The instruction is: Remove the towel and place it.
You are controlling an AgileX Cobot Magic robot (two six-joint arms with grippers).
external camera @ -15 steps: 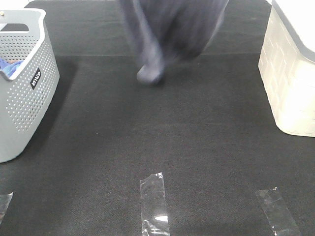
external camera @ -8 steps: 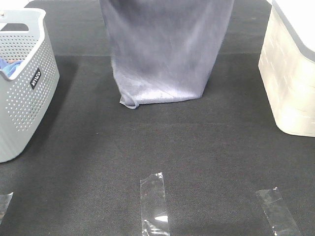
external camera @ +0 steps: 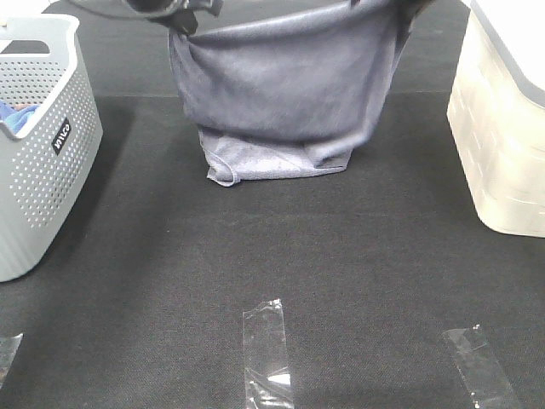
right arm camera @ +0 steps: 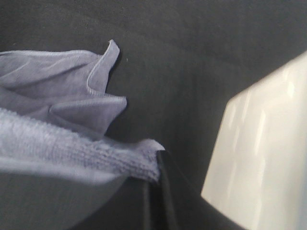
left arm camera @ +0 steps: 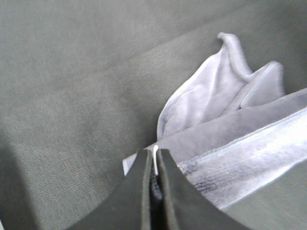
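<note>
The slate-grey towel (external camera: 281, 85) hangs spread out at the back middle of the black mat, and its lower edge rests folded on the mat. My left gripper (external camera: 183, 15) pinches its upper left corner. The right gripper (external camera: 400, 7), barely in view at the top edge, pinches the upper right corner. In the left wrist view the towel (left arm camera: 225, 124) runs out from between the shut fingers of the left gripper (left arm camera: 153, 165). In the right wrist view a hemmed corner of the towel (right arm camera: 72, 100) is clamped in the right gripper (right arm camera: 156, 175).
A grey perforated basket (external camera: 47, 145) stands at the left with a small blue cloth (external camera: 19, 115) inside. A white basket (external camera: 502, 128) stands at the right, and the right wrist view shows this white basket (right arm camera: 259, 143) too. Clear tape strips (external camera: 268, 349) (external camera: 481, 366) lie on the mat near the front.
The towel swung in bunched, then spread out, and its lower edge settled on the mat. Both grippers have since come down into view, and the top edge now sags between them.
</note>
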